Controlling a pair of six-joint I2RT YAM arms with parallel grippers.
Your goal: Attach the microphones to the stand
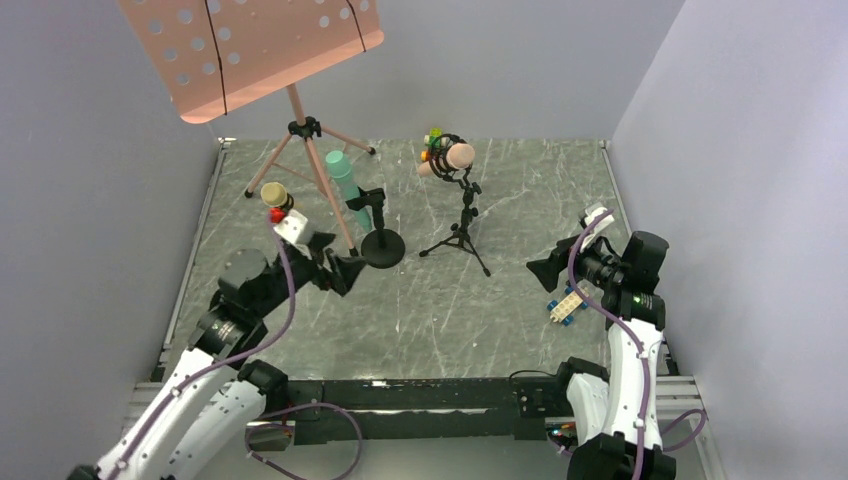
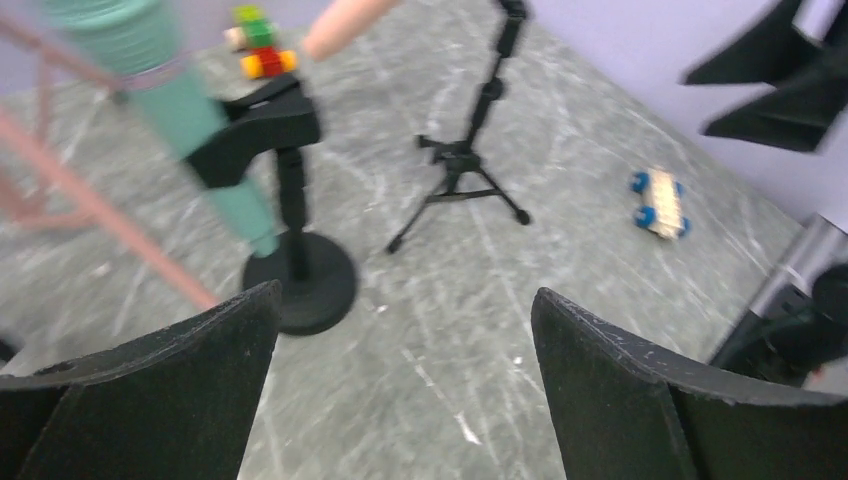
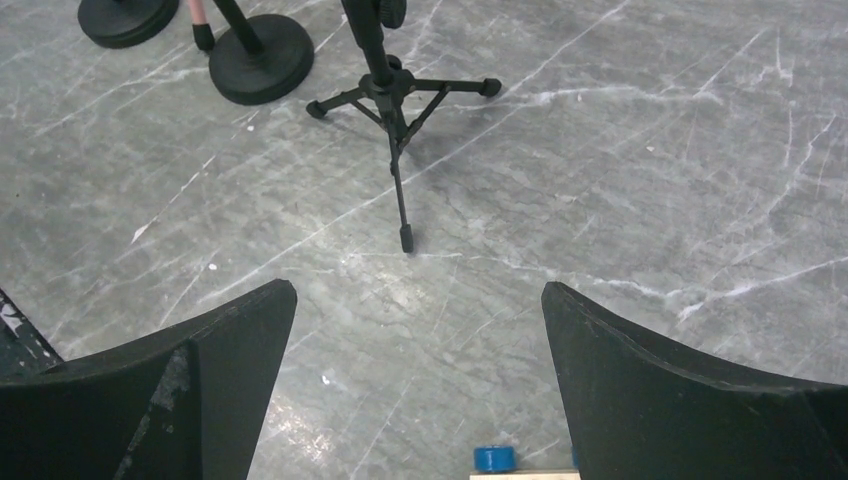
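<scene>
Microphone (image 2: 190, 110), teal, just beyond left hand (image 2: 405, 300)

Salmon-pink perforated music desk (image 1: 250, 50), upper left, top view: cropped by upper edge.
Teal-green matte plastic microphone (image 2: 175, 95), upper left, left wrist view: blurred, head cropped.
Cream blue-wheeled toy-brick car (image 3: 497, 459), bottom edge, right wrist view: mostly cropped.

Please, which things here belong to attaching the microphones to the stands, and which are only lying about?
For the job:
teal microphone
yellow microphone
pink microphone
round-base stand
tripod stand

Only lying about:
cream brick car
coloured brick car
music stand
</scene>
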